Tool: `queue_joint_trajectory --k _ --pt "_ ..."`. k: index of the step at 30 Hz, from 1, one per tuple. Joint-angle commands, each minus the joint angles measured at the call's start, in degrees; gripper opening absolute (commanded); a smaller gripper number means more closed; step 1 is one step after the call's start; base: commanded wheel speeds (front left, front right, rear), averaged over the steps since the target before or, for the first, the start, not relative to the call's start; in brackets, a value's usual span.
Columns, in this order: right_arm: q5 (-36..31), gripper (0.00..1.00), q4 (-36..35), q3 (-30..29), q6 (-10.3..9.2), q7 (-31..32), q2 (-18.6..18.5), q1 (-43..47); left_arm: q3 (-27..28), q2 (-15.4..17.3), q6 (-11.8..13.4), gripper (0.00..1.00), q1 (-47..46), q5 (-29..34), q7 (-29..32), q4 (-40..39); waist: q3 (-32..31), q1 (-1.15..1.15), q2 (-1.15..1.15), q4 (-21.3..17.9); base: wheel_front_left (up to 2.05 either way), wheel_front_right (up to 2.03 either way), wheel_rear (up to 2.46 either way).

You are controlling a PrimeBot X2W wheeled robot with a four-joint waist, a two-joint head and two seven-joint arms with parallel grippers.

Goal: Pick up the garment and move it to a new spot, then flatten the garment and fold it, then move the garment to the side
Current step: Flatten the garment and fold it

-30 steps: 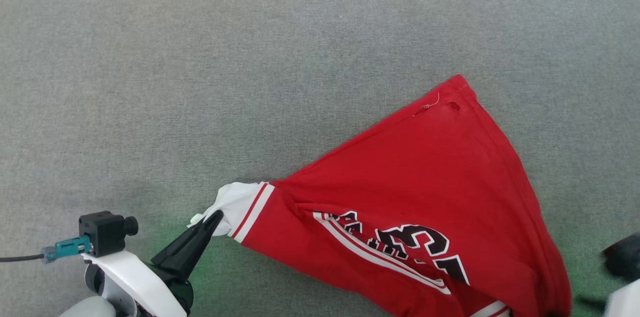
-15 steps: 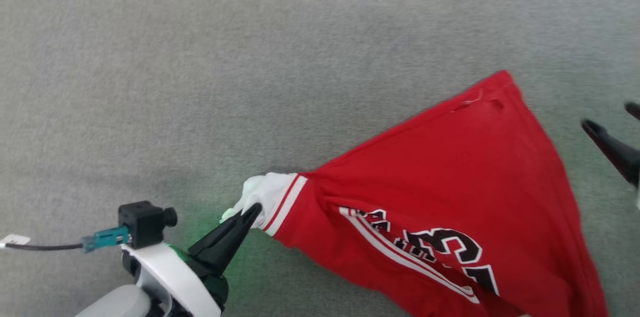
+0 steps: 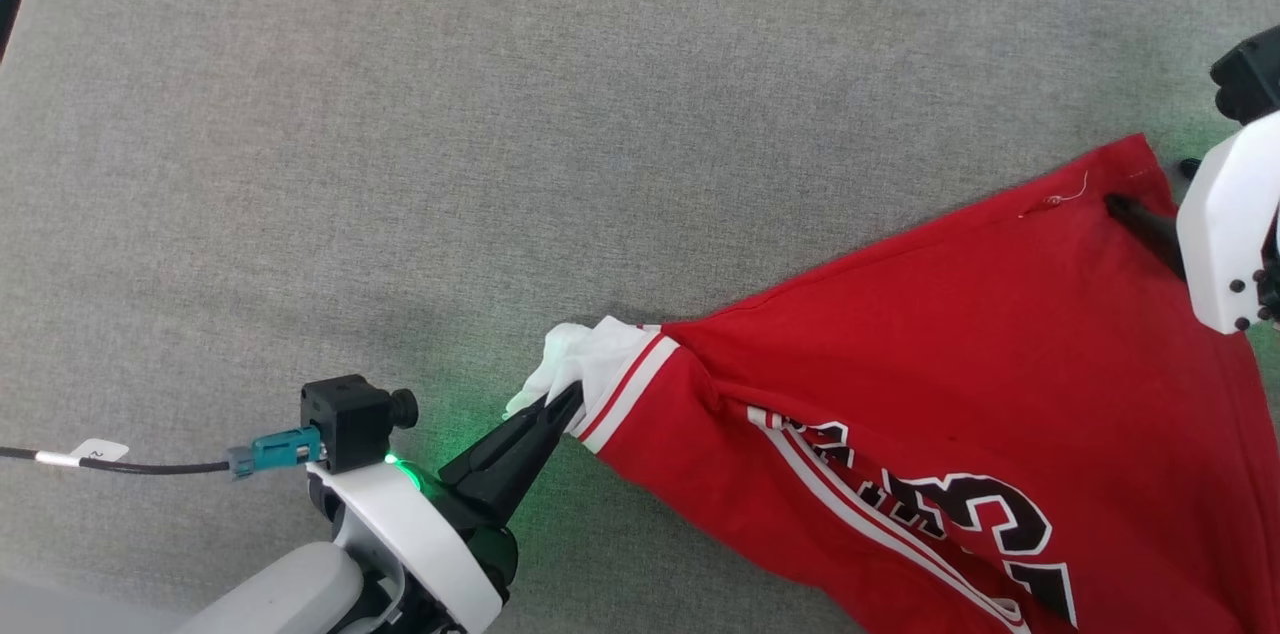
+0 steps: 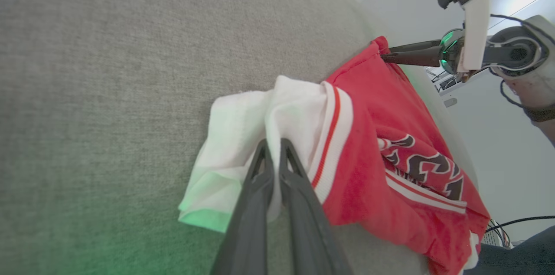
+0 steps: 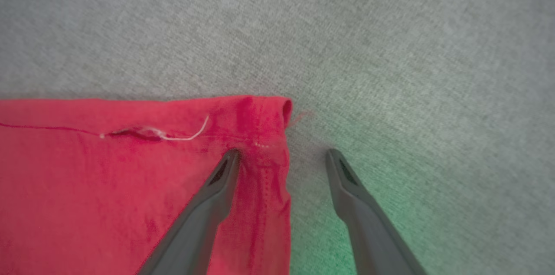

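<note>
Left gripper (image 3: 572,396) pinches the soft red garment (image 3: 950,364) by its white sleeve (image 4: 243,119). Right gripper (image 5: 282,153) is wide apart around the stitched corner (image 5: 269,114); fuzzy grey cloth (image 5: 390,49) lies beyond.

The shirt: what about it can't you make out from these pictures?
- Lettering: head view, cut off by the bottom edge; left wrist view, bunched in folds.
- Shirt, near part: head view, runs off the bottom and right edges.
- Right gripper: open astride the shirt's corner; right wrist view is blurred, so contact with the cloth cannot be told.
</note>
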Motion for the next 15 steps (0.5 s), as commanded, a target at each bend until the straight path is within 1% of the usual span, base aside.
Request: queue_joint_trajectory --k 1,2,5,9,10,13,15 --pt "1.0 0.2 1.7 2.7 0.0 0.1 0.8 0.9 0.0 -0.2 0.1 0.0 -1.0 0.0 -0.1 0.3 -0.1 0.0 0.0 0.0 0.0 0.0 0.0" --pt "1.4 0.0 2.2 3.4 0.0 -0.3 0.8 0.5 0.0 -0.2 0.1 0.0 -0.9 -0.3 -0.1 0.4 -0.2 0.0 0.0 -0.2 0.0 0.0 0.0" --pt "2.2 0.0 3.7 4.2 0.0 -2.7 0.7 -0.9 -0.1 0.2 0.1 0.0 -0.7 -1.0 -0.1 0.6 -0.6 0.0 0.0 -0.9 0.0 0.0 0.0" --pt "2.7 0.0 5.3 3.3 -0.09 -7.6 0.6 -4.1 -1.1 2.0 0.1 0.0 -2.3 -2.4 -0.1 0.4 -1.4 0.0 0.0 -2.2 0.0 0.0 0.0" --pt "2.7 0.0 5.3 3.3 -0.09 -7.6 0.6 -4.1 -1.1 2.0 0.1 0.0 -2.3 -2.4 -0.1 0.4 -1.4 0.0 0.0 -2.2 0.0 0.0 0.0" --pt "2.3 0.0 6.9 1.4 -0.07 -11.8 1.5 -7.1 -2.8 4.4 0.1 0.0 -6.4 -2.8 -0.1 0.6 -1.8 0.0 0.0 -3.4 0.0 0.0 0.0" --pt "1.3 0.0 9.0 -0.6 -0.07 -14.6 2.1 -9.6 -3.6 5.8 0.1 0.0 -10.7 -3.9 0.3 0.2 -1.9 0.0 0.0 -4.3 0.0 0.0 0.0"
